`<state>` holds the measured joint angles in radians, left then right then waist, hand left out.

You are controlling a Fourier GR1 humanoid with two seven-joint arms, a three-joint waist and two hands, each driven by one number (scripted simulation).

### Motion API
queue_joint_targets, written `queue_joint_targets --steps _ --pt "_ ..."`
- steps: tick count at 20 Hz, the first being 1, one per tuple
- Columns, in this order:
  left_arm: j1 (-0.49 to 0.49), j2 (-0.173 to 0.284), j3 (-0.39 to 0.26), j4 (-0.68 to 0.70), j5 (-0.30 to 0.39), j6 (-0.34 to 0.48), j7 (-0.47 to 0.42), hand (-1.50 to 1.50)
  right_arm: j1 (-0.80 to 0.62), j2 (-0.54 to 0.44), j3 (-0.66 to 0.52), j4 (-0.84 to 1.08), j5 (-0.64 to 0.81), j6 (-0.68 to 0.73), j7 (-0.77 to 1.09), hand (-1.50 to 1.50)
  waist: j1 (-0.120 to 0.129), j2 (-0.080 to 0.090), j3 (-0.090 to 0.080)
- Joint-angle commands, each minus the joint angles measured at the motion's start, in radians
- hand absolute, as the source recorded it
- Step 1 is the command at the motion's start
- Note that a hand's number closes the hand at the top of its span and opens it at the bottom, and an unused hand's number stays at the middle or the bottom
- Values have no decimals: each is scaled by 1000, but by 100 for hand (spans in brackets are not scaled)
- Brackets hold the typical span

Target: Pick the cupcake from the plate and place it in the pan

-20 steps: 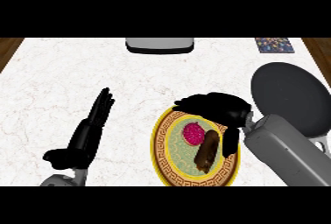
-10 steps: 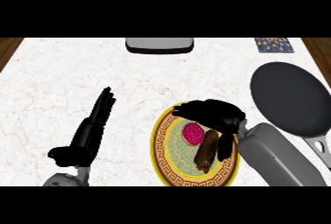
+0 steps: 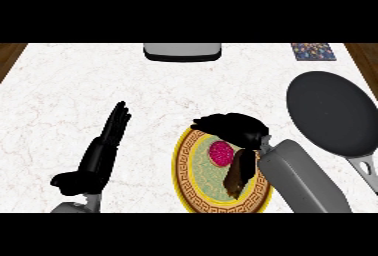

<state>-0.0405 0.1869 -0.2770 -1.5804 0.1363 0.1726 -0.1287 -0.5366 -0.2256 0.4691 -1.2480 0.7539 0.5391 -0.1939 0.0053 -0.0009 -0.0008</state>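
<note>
The cupcake [image 3: 221,153], pink on top with a dark brown body stretching toward me, sits on a green plate with a gold patterned rim [image 3: 186,185]. My right hand [image 3: 233,128] hangs over the plate's far rim, just behind and to the right of the cupcake. Its fingers are loosely bent and not closed round anything. Its grey forearm hides the plate's right side. The black pan [image 3: 331,117] lies to the right of the plate, handle pointing toward me. My left hand [image 3: 104,149] rests open on the counter at the left, fingers straight.
A grey rectangular object [image 3: 182,50] stands at the counter's far edge, and a small patterned item [image 3: 314,51] lies at the far right. Wooden edges show at both far corners. White marble spreads between my left hand and the plate.
My right hand has moved left, from near the pan to above the plate's far rim, closer to the cupcake. The cupcake, plate, pan and left hand have stayed put.
</note>
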Motion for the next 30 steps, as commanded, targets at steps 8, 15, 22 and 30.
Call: queue_joint_targets --steps 8,15,22,30 --pt "-15 -16 58 47 5 -63 -5 0 -81 78 39 269 167 -42 -106 150 4 4 1" --pt "38 -48 29 -10 -55 -40 -22 0 -51 39 35 269 264 -147 -218 150 2 2 1" --pt "10 -103 10 11 -95 -7 10 0 -32 82 -21 244 302 -275 -230 150 -1 1 1" --pt "32 -38 95 10 -47 -38 3 0 102 150 -280 129 282 -409 266 150 -73 -24 0"
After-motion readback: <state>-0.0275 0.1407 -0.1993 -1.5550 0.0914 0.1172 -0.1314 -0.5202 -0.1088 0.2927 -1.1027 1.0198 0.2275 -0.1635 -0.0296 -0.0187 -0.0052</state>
